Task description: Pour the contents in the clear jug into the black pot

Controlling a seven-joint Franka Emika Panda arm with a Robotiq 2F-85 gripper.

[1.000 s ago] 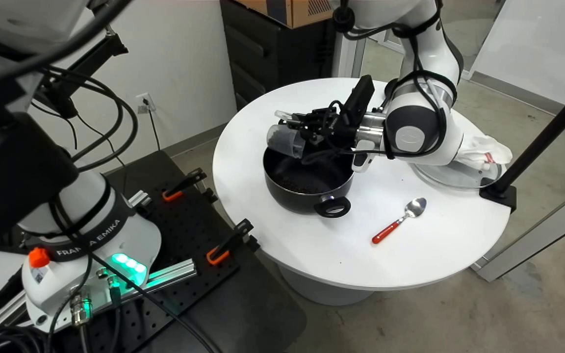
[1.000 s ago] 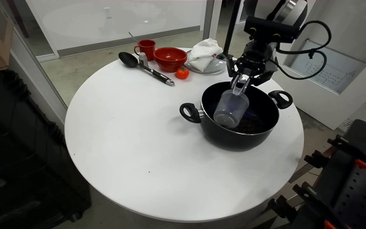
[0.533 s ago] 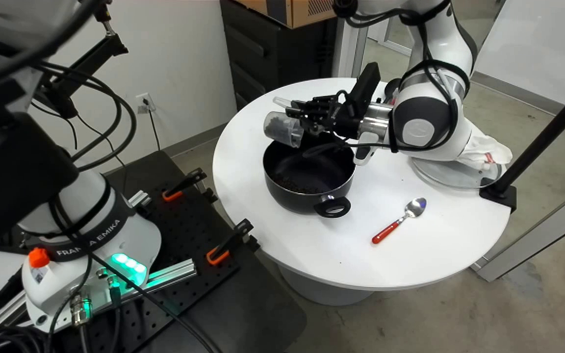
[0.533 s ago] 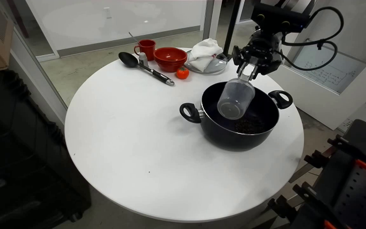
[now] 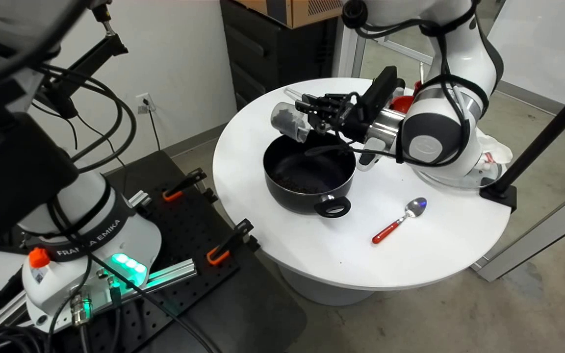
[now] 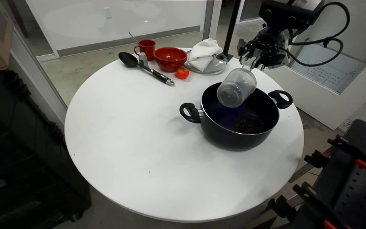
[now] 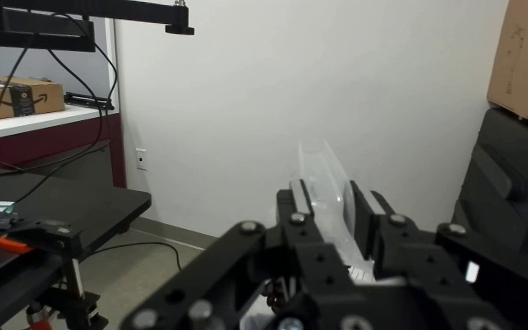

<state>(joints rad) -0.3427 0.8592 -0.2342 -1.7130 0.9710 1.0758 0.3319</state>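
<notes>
- Wrist view: the claw (image 7: 332, 211) pinches the jug (image 7: 321, 176) by its clear handle, one finger on each side, and the handle reaches past the fingertips. Beyond are a pale wall (image 7: 227, 82) and, at the right edge, a carton (image 7: 525, 59) on a black case (image 7: 511, 183).
- In an exterior view, the jug is tipped above the pot (image 5: 287, 198), mouth end lower than base end. Dark bits (image 5: 295, 185) lie in the pot; whether any are inside the jug cannot be told. A spoon (image 5: 401, 219) lies on the desk (image 5: 341, 250), apart from the pot.
- In an exterior view, the jug's base faces the camera, and the jug hides part of the pot's rim. Farther back on the desk are a mug (image 6: 147, 49), a shaker (image 6: 143, 59), red bowls (image 6: 170, 65), a tomato (image 6: 182, 72) just beside the bowls, a ladle (image 6: 146, 69), and a cloth (image 6: 204, 52) on a flat clear disc (image 6: 219, 65).
</notes>
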